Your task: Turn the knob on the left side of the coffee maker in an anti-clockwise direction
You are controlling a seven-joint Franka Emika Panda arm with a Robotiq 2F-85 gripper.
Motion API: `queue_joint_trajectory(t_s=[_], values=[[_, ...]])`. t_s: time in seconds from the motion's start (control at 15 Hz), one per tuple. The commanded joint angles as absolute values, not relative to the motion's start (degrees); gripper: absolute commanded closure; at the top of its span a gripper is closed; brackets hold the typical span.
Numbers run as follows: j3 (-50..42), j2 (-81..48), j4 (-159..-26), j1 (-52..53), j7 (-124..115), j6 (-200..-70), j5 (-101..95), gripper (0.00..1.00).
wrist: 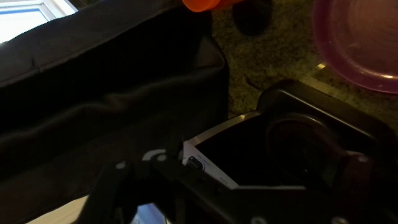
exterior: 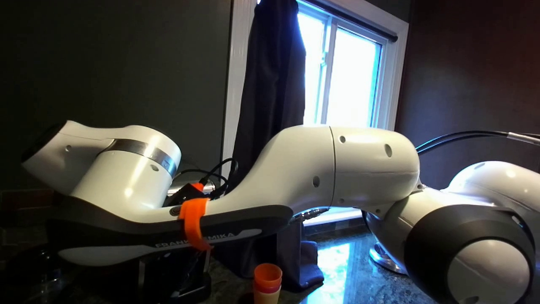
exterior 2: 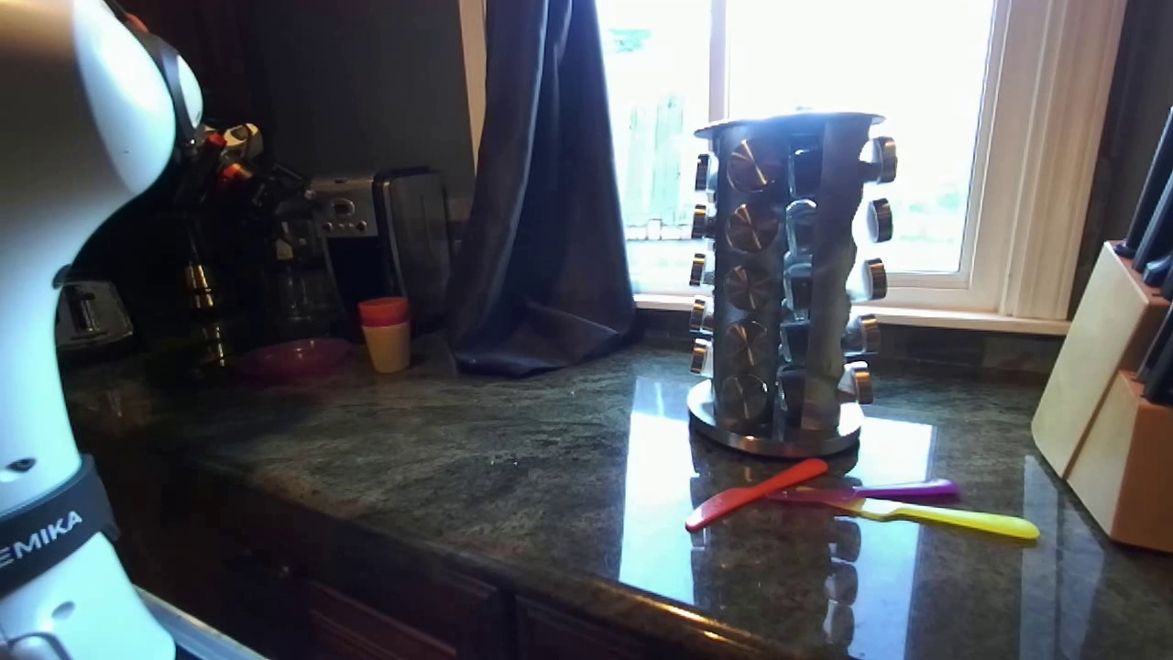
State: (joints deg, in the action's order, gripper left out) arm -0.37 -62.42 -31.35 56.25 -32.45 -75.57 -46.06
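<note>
Silver-and-black coffee maker (exterior 2: 367,225) — purple plate (wrist: 329,51) — mottled dark countertop (exterior 2: 440,449)

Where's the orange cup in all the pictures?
In an exterior view: the orange cup is at the bottom, in the middle.
In an exterior view: the orange cup is left of the middle.
Wrist view: the orange cup pokes in at the top edge, near the middle, partly cut off.
Shared landmark: the dark curtain.

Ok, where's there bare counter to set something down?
Roomiest: the countertop between the stacked cups and the spice rack, running forward from the curtain to the front edge. Crowded: around the coffee maker, with cups, plate and curtain near; also before the rack, where three plastic knives lie.
</note>
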Motion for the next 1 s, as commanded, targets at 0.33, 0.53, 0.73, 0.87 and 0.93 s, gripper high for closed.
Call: queue_joint_trajectory(t_s=[0.33, 0.53, 0.73, 0.87, 0.93], values=[[-0.24, -63.71, -29.14, 56.17, -33.88, -80.25, -46.10, 0.00], [-0.57, -64.24, -28.85, 56.07, -34.70, -83.69, -46.43, 0.26], [-0.56, -64.46, -28.80, 55.70, -35.63, -86.21, -46.17, 0.47], [-0.70, -64.54, -28.65, 55.46, -37.23, -87.67, -46.18, 0.63], [-0.75, -64.53, -28.68, 55.33, -37.79, -88.28, -46.17, 0.69]])
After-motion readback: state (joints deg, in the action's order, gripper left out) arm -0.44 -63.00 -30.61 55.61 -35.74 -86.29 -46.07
